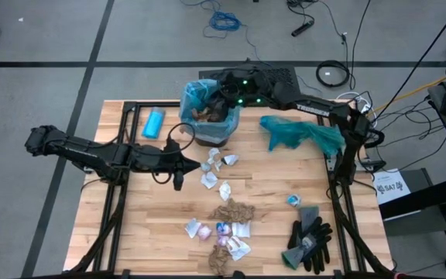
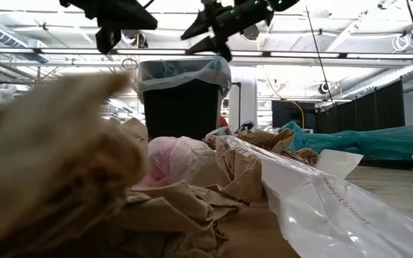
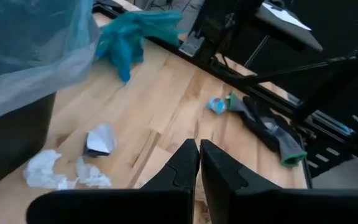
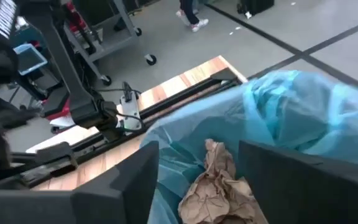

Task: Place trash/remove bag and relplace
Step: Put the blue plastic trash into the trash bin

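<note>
Left gripper (image 1: 178, 180): fingers pressed together on nothing, hovering over the bare wood near the bin's front, just above the white scraps; the wrist view shows the two tips touching and empty.
Nearest trash (image 1: 210, 180): white and silvery wrappers lie on the table just beside the left gripper; more scraps and a crumpled brown paper wad (image 1: 231, 211) sit nearer the table's front edge.
Bin (image 1: 211, 133): dark, upright, toward the back of the table, lined with the pale blue bag (image 1: 194, 94), whose rim folds over the outside.
Right gripper (image 1: 224, 91): fingers spread apart over the bin's mouth, nothing between them; its wrist view looks down on brown paper (image 4: 211, 186) resting inside the liner.
Step in hand: judged as a drop into the bin, the paper seemingly let go.
How to do it well: lift the right arm straight up before swinging away, so the fingers do not snag the crinkly liner or drag its rim off.
Next pick: the left gripper must open before descending on a wrapper; take one scrap at a time, pinching at its bulk.
Risk: thin scraps may slip or slide on the wood.
Teal bag (image 1: 300, 133): lies apart to the right of the bin, untouched.
Gloves (image 1: 310, 240): at the front right, not trash, leave them.
</note>
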Motion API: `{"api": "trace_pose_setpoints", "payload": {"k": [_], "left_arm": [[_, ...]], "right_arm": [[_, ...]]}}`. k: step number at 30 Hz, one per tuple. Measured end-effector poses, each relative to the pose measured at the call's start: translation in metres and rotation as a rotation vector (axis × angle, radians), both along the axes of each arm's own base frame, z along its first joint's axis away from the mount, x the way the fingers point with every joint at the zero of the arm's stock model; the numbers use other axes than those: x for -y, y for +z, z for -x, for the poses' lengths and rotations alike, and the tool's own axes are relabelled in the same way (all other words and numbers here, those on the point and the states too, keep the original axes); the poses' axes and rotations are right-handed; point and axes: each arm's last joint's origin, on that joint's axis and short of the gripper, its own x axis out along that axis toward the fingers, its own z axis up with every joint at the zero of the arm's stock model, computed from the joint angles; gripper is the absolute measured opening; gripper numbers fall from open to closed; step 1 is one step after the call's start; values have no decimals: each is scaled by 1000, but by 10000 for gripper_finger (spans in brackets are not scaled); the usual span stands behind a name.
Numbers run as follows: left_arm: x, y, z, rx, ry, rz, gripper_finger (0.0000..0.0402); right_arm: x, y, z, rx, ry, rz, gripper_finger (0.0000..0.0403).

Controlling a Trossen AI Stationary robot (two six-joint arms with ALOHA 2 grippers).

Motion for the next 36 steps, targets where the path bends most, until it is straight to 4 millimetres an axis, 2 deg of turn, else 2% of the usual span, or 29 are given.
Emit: {"api": "trace_pose_setpoints", "payload": {"k": [5, 9, 13, 18, 25, 28, 32, 36], "left_arm": [[0, 0, 0, 2, 4, -1, 22], [0, 0, 0, 0, -13, -4, 22], [1, 0, 0, -6, -63, -50, 22], [3, 0, 0, -15, -144, -70, 22], [1, -5, 2, -65, -149, -97, 22], [0, -5, 2, -66, -144, -98, 22], [0, -5, 2, -68, -148, -97, 22], [0, -9, 3, -108, -171, -88, 22]], "right_arm": [[-5, 26, 36, -51, -62, -59, 220], [-19, 36, 68, -196, -156, -113, 204], [-45, 41, 95, -356, -200, -165, 183], [-91, 44, 120, -532, -310, -215, 160], [-166, 38, 143, -706, -506, -260, 129], [-196, 34, 151, -737, -528, -294, 117], [-225, 22, 158, -744, -549, -330, 112], [-241, -3, 182, -741, -666, -390, 117]]}}
